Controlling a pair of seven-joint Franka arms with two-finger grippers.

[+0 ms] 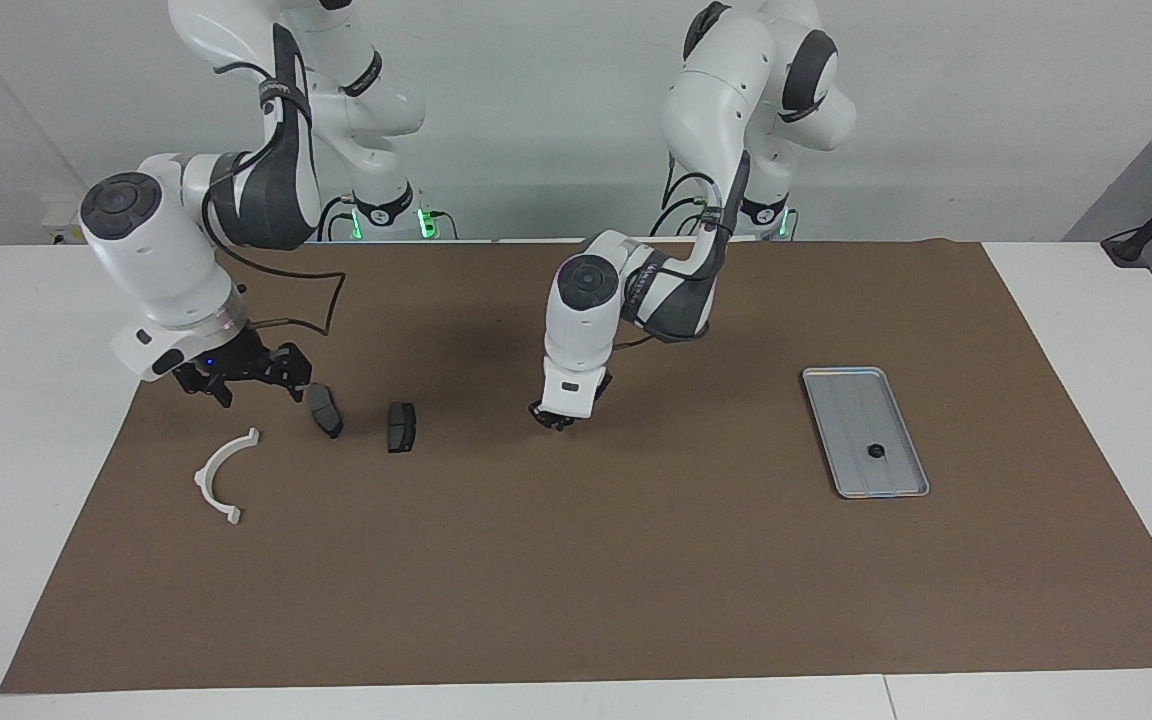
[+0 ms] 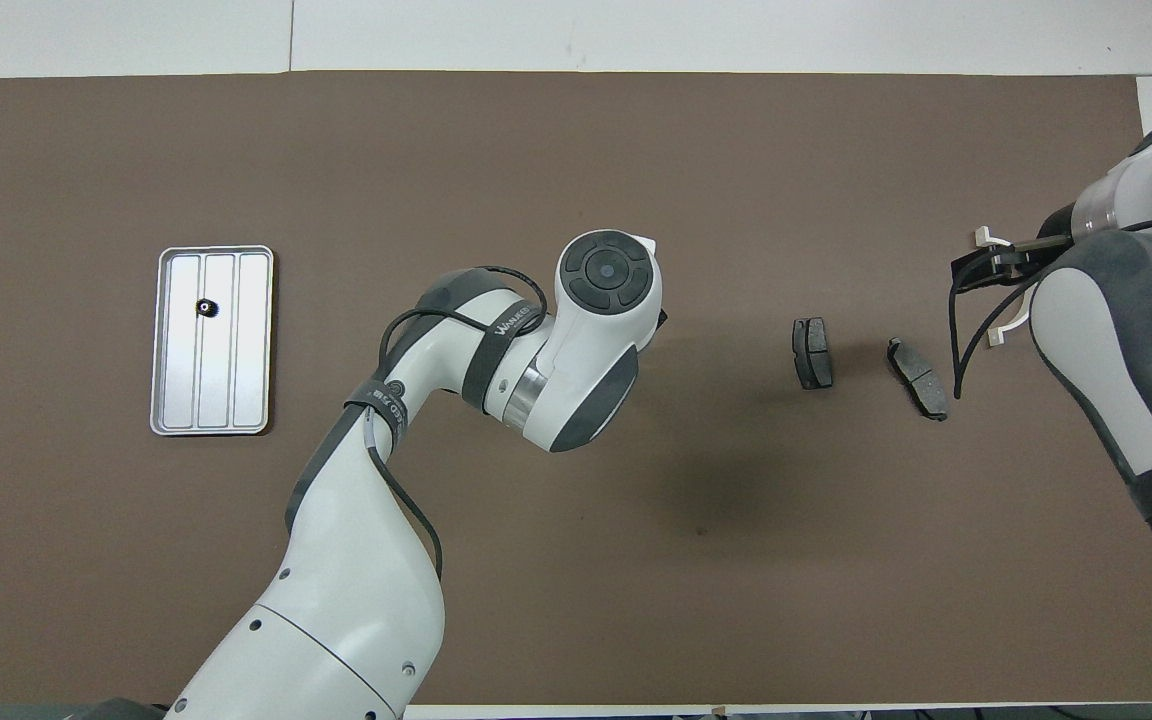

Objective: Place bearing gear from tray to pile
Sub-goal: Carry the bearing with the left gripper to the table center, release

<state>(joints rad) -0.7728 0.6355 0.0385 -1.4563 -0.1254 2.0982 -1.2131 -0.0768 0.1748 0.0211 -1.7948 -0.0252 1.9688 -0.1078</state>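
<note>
I see a tiny black round gear (image 1: 875, 451) with little teeth. It lies in the flat silver metal tray (image 1: 841, 388) with ridges, at the left arm's end of the brown mat (image 1: 576, 560).

The left gripper (image 1: 554, 419) hangs over the middle of the mat. Only the facing view shows its tips, partly open; it most likely holds something, but I can't tell what.

The right gripper (image 1: 246, 385) is spread wide, holding nothing, over the pile: two dark grey pads (image 1: 402, 427) and a white curved plastic half-ring (image 1: 223, 478).
</note>
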